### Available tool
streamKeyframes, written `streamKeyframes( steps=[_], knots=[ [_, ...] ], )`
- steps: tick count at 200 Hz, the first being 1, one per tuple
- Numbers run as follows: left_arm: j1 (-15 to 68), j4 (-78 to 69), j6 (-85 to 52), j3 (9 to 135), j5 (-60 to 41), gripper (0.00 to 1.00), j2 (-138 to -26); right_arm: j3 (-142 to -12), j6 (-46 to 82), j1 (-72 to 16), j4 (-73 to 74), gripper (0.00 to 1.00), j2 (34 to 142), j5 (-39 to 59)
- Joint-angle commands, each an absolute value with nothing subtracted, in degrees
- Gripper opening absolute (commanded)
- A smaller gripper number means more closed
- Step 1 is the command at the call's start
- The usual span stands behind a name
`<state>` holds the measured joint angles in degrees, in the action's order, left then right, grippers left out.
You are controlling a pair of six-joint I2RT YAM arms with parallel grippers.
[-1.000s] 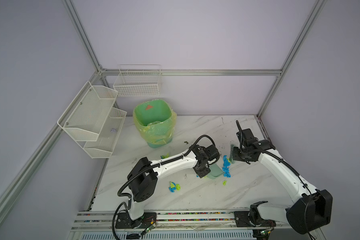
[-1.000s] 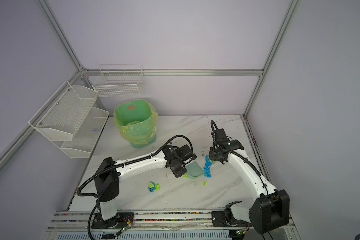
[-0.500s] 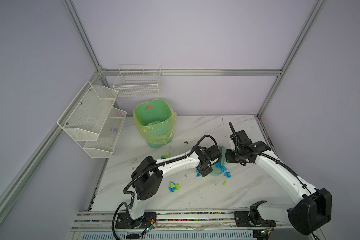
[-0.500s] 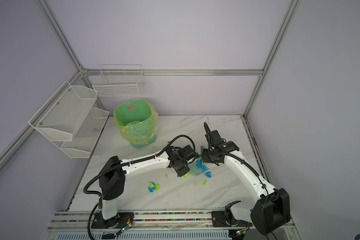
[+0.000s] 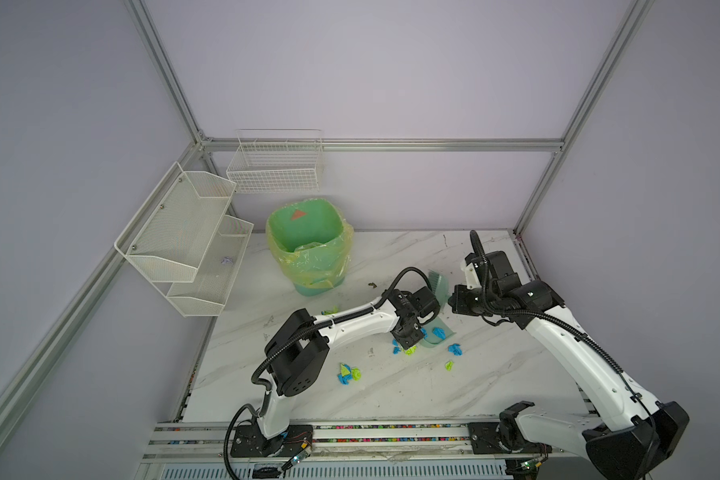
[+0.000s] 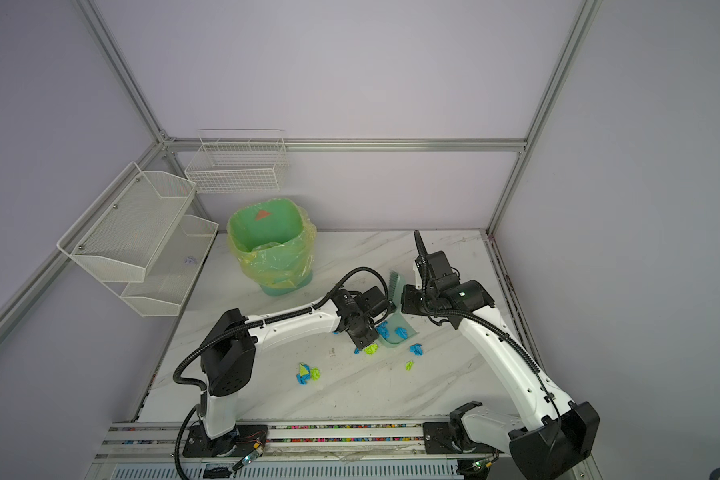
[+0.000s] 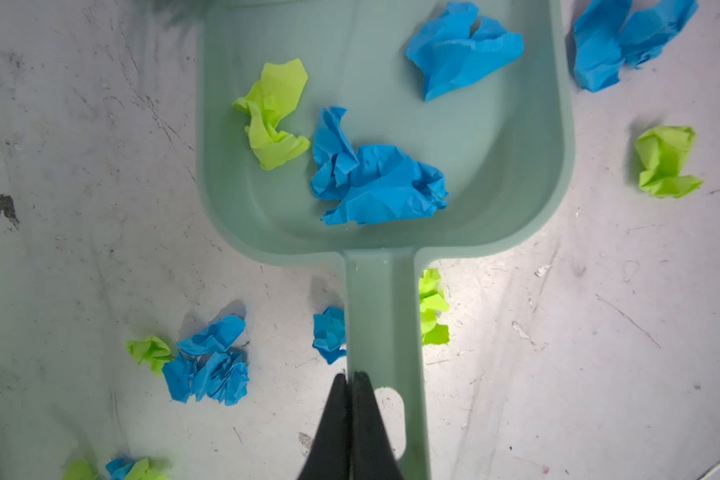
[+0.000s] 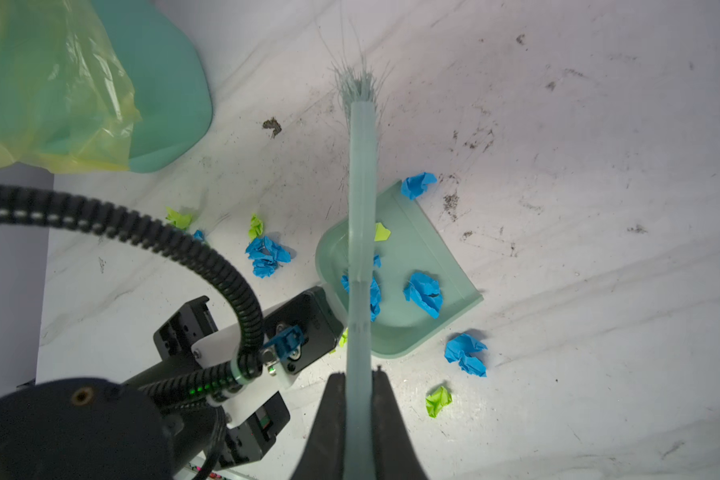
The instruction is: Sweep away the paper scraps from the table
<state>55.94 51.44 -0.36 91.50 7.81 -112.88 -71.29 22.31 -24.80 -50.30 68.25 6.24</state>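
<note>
Ahead of the left tool (image 7: 350, 380), pinched shut on the dustpan (image 7: 495, 174) handle, three scraps (image 7: 375, 183) now lie in the pan; a second ago a blue heap sat outside its lip. Clamped on the brush (image 8: 361, 166), the right tool (image 8: 358, 378) has carried it across, bristles now beyond the pan. One stroke worked, I judge, yet more wads remain on the surface (image 7: 599, 332) around the left tool. Right wrist view alone shows a blue wad stopped at the lip's corner; left wrist view shows the pan floor uncrossed by the brush.
</note>
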Motion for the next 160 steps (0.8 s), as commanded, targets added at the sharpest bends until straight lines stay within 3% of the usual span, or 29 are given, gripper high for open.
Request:
streamKeyframes(
  steps=[1,41,84,160],
  knots=[
    [55.5,49.3,0.3,90.7,7.1,0.0,-111.0,-74.5,23.7,-25.0,-52.5,0.0,69.0,-1.8],
    [55.1,49.2,0.1,90.3,5.9,0.0,-111.0,-77.3,17.7,-25.1,-48.9,0.0,78.0,-12.7],
    [54.3,48.7,-0.7,89.8,4.8,0.0,-110.7,-77.6,14.1,-25.5,-44.5,0.0,86.6,-12.1],
    [53.7,47.8,-1.1,90.2,4.3,0.0,-111.7,-73.6,6.6,-30.6,-42.1,0.0,87.9,-8.9]
  ],
)
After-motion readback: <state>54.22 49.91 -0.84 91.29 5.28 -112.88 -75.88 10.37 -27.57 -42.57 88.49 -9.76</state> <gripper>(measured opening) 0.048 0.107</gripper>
